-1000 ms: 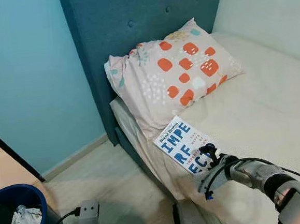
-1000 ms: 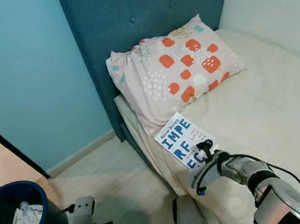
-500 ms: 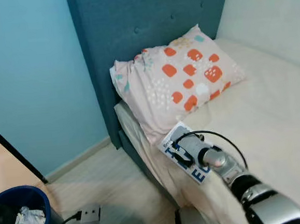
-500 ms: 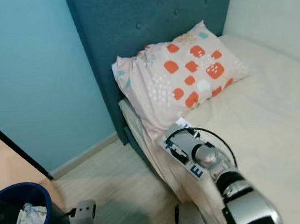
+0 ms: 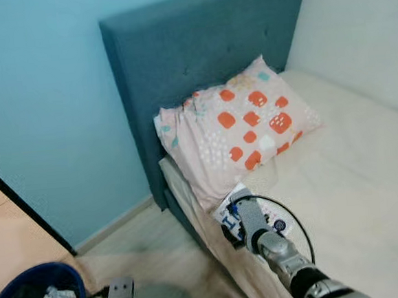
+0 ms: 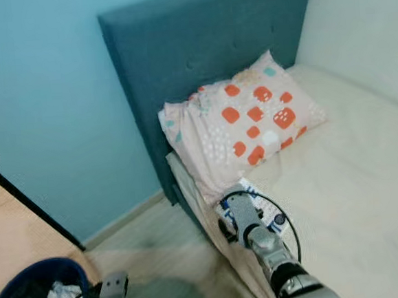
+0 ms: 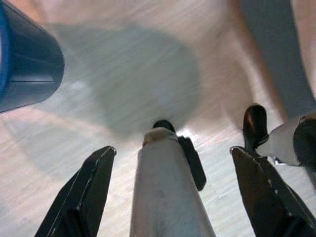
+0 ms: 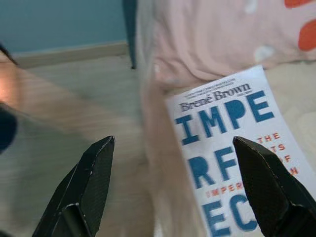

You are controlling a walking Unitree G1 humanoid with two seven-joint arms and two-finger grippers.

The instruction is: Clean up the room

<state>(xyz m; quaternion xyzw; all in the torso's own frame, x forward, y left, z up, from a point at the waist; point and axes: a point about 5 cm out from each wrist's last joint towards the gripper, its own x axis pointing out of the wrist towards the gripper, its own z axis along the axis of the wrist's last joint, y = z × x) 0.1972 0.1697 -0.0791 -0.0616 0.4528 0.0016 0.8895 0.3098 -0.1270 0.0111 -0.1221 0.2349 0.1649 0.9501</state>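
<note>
Right hand (image 8: 173,192) spread wide over white book (image 8: 237,148) at bed (image 5: 354,192) edge, holding nothing, pillow (image 5: 235,129) at 12 o'clock, left hand (image 7: 173,192) wide open, empty, above floor (image 7: 133,84).

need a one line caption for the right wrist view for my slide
Right pincer open above the white book lying at the bed's edge, just below the patterned pillow.

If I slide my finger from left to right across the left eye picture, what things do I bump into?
Blue bin → blue headboard → spotty pillow → book with the right hand over it → white bed.
</note>
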